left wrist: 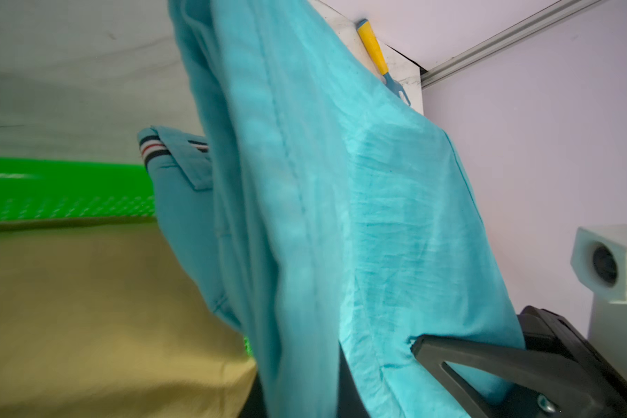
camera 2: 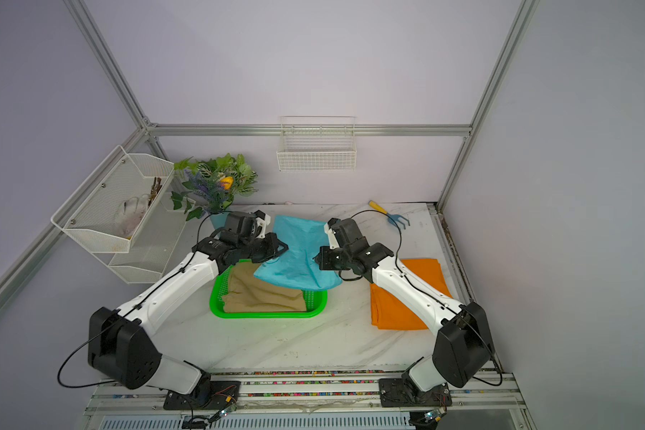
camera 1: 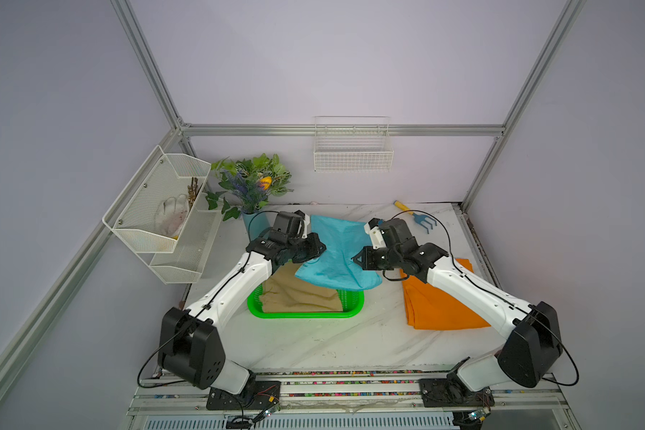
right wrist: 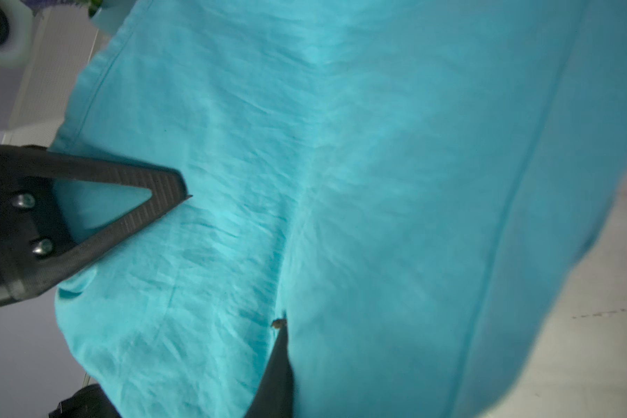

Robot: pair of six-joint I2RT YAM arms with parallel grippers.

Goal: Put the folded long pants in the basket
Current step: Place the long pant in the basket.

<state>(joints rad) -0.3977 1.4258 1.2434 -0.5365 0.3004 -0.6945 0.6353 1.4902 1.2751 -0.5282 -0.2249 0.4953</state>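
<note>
Starting on the left: the left pincer [camera 1: 320,248] is clamped shut on one long edge of the teal pants [camera 1: 336,257], up in the air above the far rim of the green basket [camera 1: 306,315]. The tan pants [camera 1: 302,294] lie flat in the basket and fill most of it.

The teal pants hang between the two arms, over the basket's far right corner. The far end sticks out past the far rim, and only the near end droops over the inside. Their long axis runs far-to-near, so crosswise to the basket, whose long side runs left-right. Both grips sit around mid-length, so both ends sag.

The right pincer [camera 1: 355,258], above the basket's far right corner, is closed tight on the opposite long edge. Neither arm is really nearer, it's a shared carry.

My guess is the bundle needs to come toward the basket's near side, a bit left, and probably turn, so it lands on the tan pair.

Off to the basket's right, the orange pants [camera 1: 440,305] lie flat on the tabletop [camera 1: 332,342], not yet moved.
</note>
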